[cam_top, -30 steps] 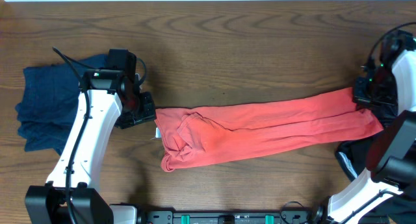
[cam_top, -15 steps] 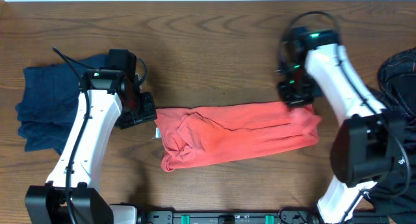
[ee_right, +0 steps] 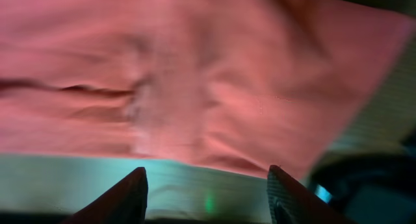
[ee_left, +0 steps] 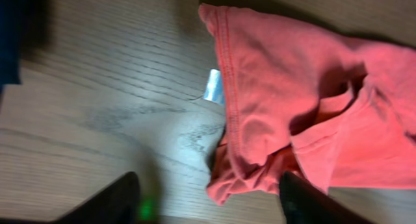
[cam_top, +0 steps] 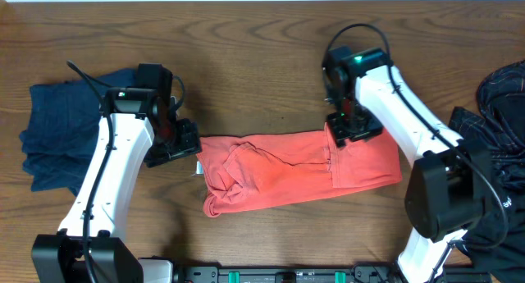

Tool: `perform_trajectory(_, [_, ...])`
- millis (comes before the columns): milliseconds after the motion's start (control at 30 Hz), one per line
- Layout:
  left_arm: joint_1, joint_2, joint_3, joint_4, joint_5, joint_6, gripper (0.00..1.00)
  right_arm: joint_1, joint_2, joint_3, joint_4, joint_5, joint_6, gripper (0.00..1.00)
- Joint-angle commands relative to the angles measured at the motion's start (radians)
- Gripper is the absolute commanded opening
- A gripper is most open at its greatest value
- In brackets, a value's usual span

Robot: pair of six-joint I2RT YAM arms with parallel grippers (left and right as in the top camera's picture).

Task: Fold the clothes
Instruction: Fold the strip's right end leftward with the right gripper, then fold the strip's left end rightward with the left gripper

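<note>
A coral-red cloth garment [cam_top: 279, 172] lies mid brown wooden surface [cam_top: 262, 61], its right end apparently doubled back over itself. Likely risk: a finger snags the loose top layer and drags the fold open, and the bunched left end could fold crooked. The right arm reaches over the garment's upper edge, its tool [cam_top: 350, 129] spread wide, holding nothing. The left tool [cam_top: 182, 142], also wide open and empty, sits beside the garment's upper left corner.
</note>
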Motion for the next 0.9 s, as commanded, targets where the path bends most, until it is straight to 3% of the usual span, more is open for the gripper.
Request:
perform_trajectory(0, [-0.002,0.002,-0.043,0.006,0.081,-0.002,0.74,-0.063,-0.006,-0.005,-0.003,0.108,0.094,0.60])
perform_trajectory(200, [-0.003,0.013,-0.193,0.169,0.189,-0.001,0.88,-0.149,-0.006,-0.005,-0.005,0.092,0.105,0.63])
perform_trajectory(433, [-0.005,0.045,-0.372,0.356,0.372,-0.001,0.88,-0.197,-0.006,-0.005,-0.007,0.092,0.105,0.66])
perform_trajectory(667, [-0.069,0.068,-0.480,0.540,0.446,-0.002,0.87,-0.203,-0.006,-0.005,-0.007,0.092,0.105,0.66])
perform_trajectory(700, [-0.085,0.068,-0.482,0.556,0.454,-0.001,0.80,-0.203,-0.006,-0.005,-0.008,0.092,0.105,0.66])
perform_trajectory(733, [-0.098,0.068,-0.481,0.566,0.454,-0.001,0.67,-0.203,-0.006,-0.005,-0.012,0.092,0.104,0.66])
perform_trajectory(800, [-0.116,0.068,-0.481,0.582,0.454,-0.002,0.24,-0.204,-0.006,-0.005,-0.021,0.092,0.105,0.66])
perform_trajectory(833, [-0.116,0.068,-0.481,0.584,0.454,-0.002,0.08,-0.204,-0.006,-0.005,-0.026,0.093,0.104,0.66])
perform_trajectory(867, [-0.112,0.067,-0.480,0.584,0.449,-0.002,0.06,-0.205,-0.006,-0.005,-0.032,0.093,0.104,0.66])
